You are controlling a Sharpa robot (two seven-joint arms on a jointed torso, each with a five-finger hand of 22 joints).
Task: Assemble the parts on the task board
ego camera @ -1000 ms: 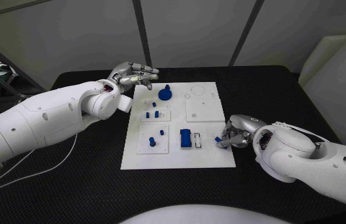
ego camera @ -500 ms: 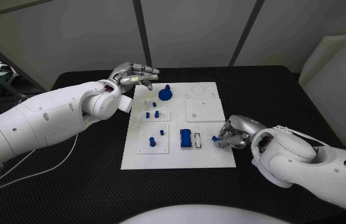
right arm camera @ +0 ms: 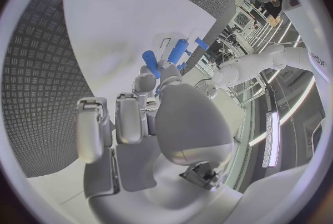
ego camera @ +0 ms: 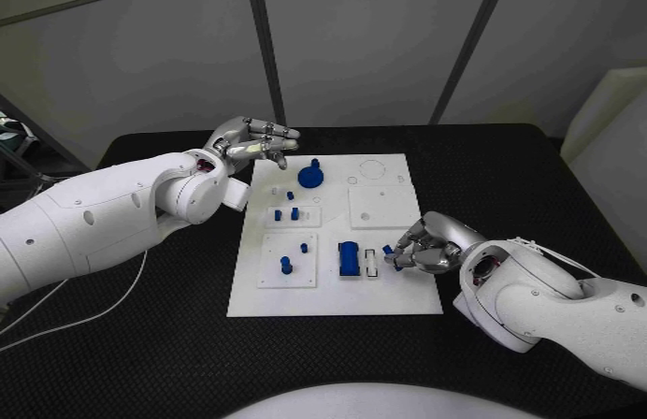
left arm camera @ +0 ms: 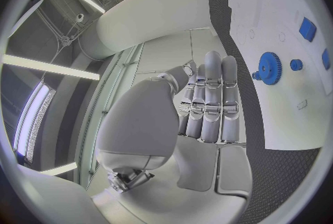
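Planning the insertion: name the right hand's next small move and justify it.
Probably carry the small blue part a little further left and lower it at the narrow slot beside the blue block; the right hand pinches it just right of that slot, above the task board.

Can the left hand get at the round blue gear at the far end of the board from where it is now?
Probably yes: the left hand hovers beside the round blue gear on the white task board, holding nothing, with nothing between them.

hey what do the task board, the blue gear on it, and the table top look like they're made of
Task board: probably matte white plastic, flat with recessed outlines. Blue gear: likely moulded or printed plastic, uniform colour and dull sheen. Table: black textured mat, perhaps rubber, with a fine raised pattern.
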